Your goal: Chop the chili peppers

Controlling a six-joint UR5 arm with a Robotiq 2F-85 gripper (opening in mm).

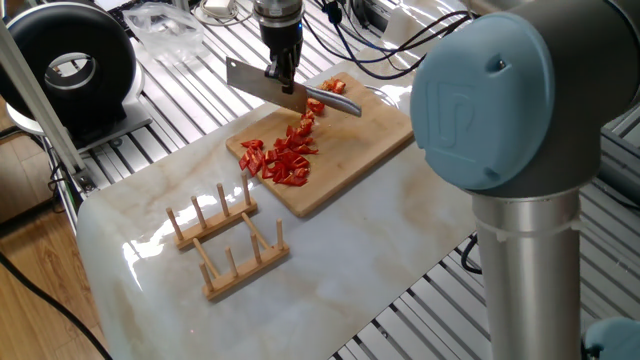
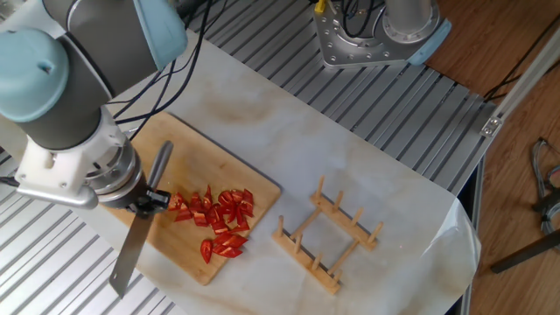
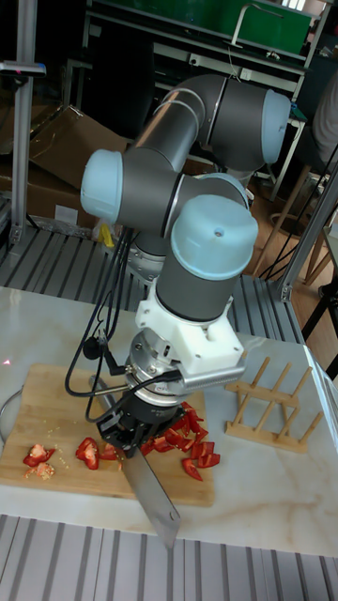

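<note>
Red chili peppers, already cut into many small bits, lie in a loose heap on your wooden cutting board, toward the board's corner nearest the wooden rack. In this fixed view a few more bits sit apart at the board's far edge, behind the knife. You see the gripper pinching the knife just in front of its handle, blade slanting above the board. The board and rack rest on a glossy pale marble-look slab, itself laid on ribbed metal. A black ring-shaped device stands beyond the slab's corner. No writing is legible.

From the other fixed view, you look down on the heap, the knife running past the board's near edge, and the gripper clamped on its blade near the handle. Only here does a metal base plate with a second arm's foot appear, beyond the slab from the board, and wood flooring at the corner.

In the tall fixed view you face the arm, whose gripper grips the knife with the blade pointing down past the board's front. Separate bits show at the board's left end. Behind the arm stand dark shelving and a green panel.
</note>
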